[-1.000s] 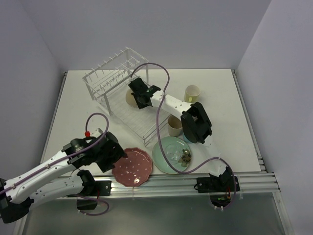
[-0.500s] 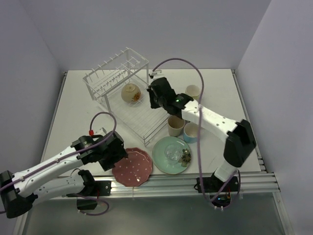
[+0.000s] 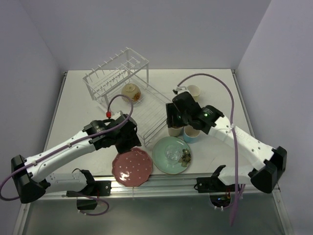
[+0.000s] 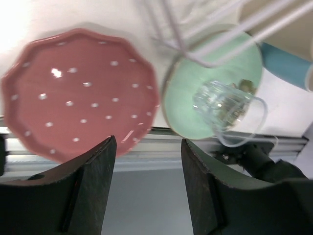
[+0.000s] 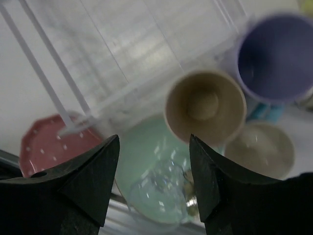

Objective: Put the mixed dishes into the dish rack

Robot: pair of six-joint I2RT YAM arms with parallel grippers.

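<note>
Hovering: L tool (image 4: 147, 143) released by pink plate (image 4: 78, 93) — R tool (image 5: 154, 139) released near beige cup (image 5: 205, 105).

Cream bowl (image 3: 131, 91) in rack (image 3: 146, 110); pink plate (image 3: 132, 167), mint plate (image 3: 160, 155) w/ glass (image 3: 173, 153), cups (image 5: 204, 105) beside.

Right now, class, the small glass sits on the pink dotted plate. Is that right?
No. The small glass sits on the green plate, not the pink dotted plate beside it. The left wrist view shows this plainly.
</note>
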